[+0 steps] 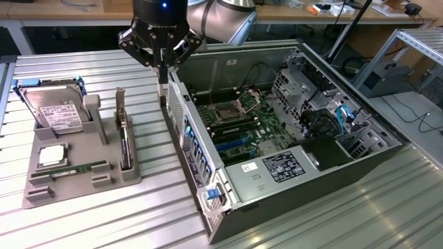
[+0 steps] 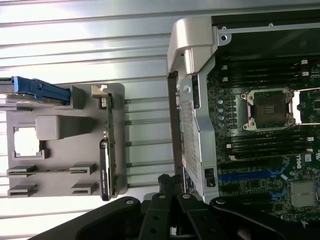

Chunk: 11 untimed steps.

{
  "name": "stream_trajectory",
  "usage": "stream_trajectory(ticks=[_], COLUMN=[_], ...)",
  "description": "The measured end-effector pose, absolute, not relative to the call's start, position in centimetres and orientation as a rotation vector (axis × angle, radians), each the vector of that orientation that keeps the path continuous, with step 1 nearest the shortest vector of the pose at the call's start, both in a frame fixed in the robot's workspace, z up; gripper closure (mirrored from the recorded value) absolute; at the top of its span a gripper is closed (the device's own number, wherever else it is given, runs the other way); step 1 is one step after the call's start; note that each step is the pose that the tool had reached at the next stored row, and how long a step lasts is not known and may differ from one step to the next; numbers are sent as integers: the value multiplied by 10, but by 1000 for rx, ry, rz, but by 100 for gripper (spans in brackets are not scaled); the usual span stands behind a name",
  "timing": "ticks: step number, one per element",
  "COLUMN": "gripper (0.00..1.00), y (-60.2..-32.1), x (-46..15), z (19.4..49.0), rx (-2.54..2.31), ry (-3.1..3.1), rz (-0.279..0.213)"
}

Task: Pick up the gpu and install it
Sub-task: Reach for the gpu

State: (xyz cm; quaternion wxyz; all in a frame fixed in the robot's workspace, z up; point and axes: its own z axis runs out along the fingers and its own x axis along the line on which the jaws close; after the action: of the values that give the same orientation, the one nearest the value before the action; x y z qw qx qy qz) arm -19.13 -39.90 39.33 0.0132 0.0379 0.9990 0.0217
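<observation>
A single Universal Robots arm (image 1: 216, 18) is reaching down from above, its black wrist pointing straight at the worktop (image 1: 90, 223). Its jaws are pressed together on nothing. They are hanging over the bare strip between the grey parts holder (image 1: 83, 187) and the open computer case (image 1: 229, 65), just beside the case's far left corner; whether they are touching it is unclear.

The one gpu (image 1: 124, 137) is standing untouched on its long edge in the holder's slot nearest the case, with its silver bracket rising at the far end. It is sitting at the exterior view's left of the jaws and clear of them.

Sharing the holder are one hard drive (image 1: 59, 111) with a white label and blue rails, one square processor chip (image 1: 52, 155) and one green memory stick (image 1: 72, 169). The case is lying on its side with its panel off, exposing the motherboard and an empty processor socket (image 1: 229, 110).

Everything is resting on a worktop of ribbed metal slats. Behind it, wooden desks (image 1: 69, 10) are carrying cables and small items. An aluminium frame (image 1: 415, 41) is standing at the exterior view's right.
</observation>
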Motion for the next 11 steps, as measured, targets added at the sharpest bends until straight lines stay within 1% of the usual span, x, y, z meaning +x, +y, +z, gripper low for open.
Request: stream_trajectory(ticks=[11], gripper=[89], y=[-399], x=[-203], z=[393], rx=[118], ry=[3112], rz=[68])
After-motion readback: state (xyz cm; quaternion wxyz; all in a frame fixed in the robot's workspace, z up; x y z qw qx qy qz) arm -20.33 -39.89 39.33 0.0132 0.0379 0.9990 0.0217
